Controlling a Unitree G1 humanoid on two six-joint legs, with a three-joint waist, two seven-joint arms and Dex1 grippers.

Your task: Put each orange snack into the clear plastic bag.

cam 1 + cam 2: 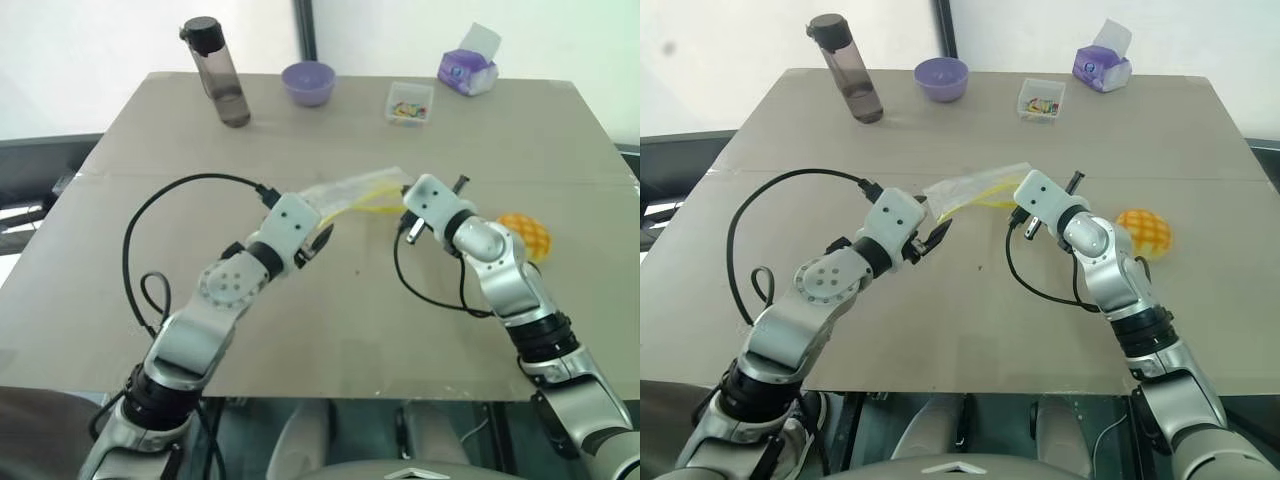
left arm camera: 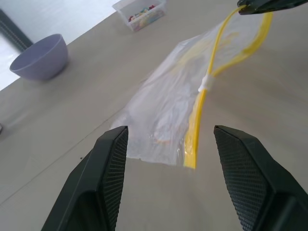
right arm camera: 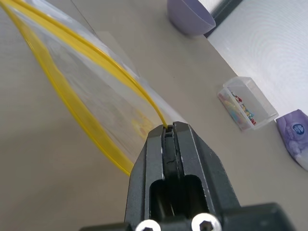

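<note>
The clear plastic bag [image 2: 168, 103], empty, limp and surely slippery, lies mid-table with its yellow seal strip pinched by the clenched right gripper [image 3: 168, 132], best taken at that strip by the released left gripper [image 2: 171, 139], while the soft, light-looking orange snack [image 1: 527, 235] waits beside the right arm.

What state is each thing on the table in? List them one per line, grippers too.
clear plastic bag: empty, mouth partly open, one yellow seal edge pinched and lifted
orange snack: on the table, outside the bag
left gripper: open, empty, facing the bag
right gripper: shut on the bag's seal strip
water bottle: upright, capped
purple bowl: upright
small clear box: holding colourful bits
tissue pack: tissue sticking out
</note>
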